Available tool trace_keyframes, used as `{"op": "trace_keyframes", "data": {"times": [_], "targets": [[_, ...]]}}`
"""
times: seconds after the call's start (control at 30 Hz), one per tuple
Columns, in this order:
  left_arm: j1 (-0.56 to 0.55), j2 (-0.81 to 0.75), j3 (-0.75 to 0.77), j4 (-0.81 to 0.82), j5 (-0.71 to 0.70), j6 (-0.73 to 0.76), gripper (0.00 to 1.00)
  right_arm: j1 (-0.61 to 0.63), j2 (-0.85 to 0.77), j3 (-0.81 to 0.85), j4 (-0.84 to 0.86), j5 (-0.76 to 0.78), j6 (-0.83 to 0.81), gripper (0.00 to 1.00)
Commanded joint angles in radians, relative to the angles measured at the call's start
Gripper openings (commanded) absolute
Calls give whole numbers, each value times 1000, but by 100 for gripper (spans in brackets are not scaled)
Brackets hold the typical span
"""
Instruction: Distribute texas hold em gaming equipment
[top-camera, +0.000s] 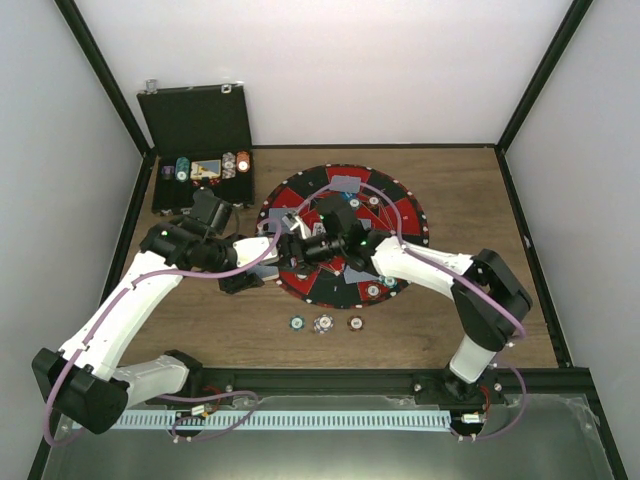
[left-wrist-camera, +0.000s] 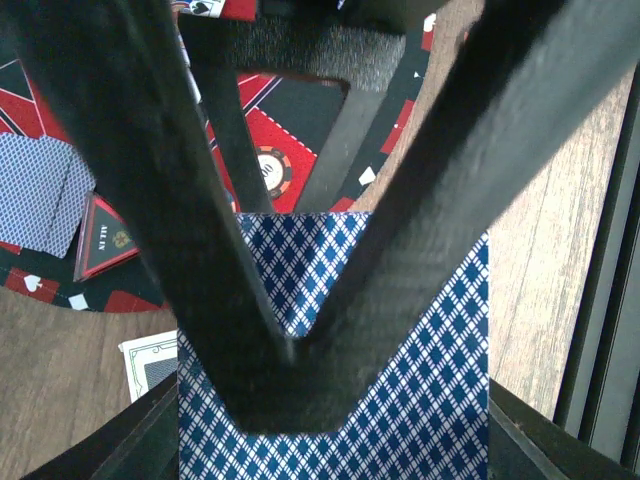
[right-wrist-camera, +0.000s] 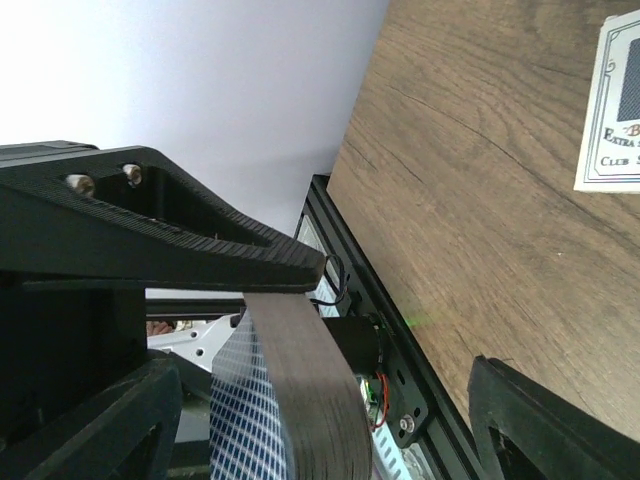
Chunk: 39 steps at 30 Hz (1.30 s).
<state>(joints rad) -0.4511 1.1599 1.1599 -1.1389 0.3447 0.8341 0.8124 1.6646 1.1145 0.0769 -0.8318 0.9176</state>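
Clamping the card deck (left-wrist-camera: 425, 400) across its width with the left gripper (left-wrist-camera: 335, 445) above the left rim of the round mat (top-camera: 305, 188), with the right gripper (right-wrist-camera: 325, 430) spread wide astride it.

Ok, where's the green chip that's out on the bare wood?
Top view: the green chip lies just off the near edge of the round mat, leftmost in a row of three, next to the white chip.

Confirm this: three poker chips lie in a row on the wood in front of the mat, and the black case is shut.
The black case is open, not shut, its lid standing up; the top external view shows it. The three poker chips do lie in a row on the wood before the mat.
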Motion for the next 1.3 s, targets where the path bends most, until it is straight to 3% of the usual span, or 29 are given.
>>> {"op": "trace_keyframes", "data": {"times": [0.0, 0.33, 0.63, 0.83, 1.07, 1.27], "targets": [[-1, -18, 37, -1, 24, 6, 8, 27, 38, 61, 47, -20, 27, 80], [-1, -23, 40, -7, 24, 9, 8, 19, 108, 80, 23, -16, 11, 67], [-1, -31, 46, -15, 27, 13, 8, -65, 71, -39, 33, -25, 5, 56], [-1, -26, 44, -9, 27, 14, 8, -72, 28, -35, 6, -23, -10, 44], [-1, -23, 33, -5, 12, 19, 8, -91, -14, -16, -77, 4, -54, 17], [-1, -21, 16, 8, -4, 23, 8, -121, -47, -9, -142, 20, -92, 6]]}}
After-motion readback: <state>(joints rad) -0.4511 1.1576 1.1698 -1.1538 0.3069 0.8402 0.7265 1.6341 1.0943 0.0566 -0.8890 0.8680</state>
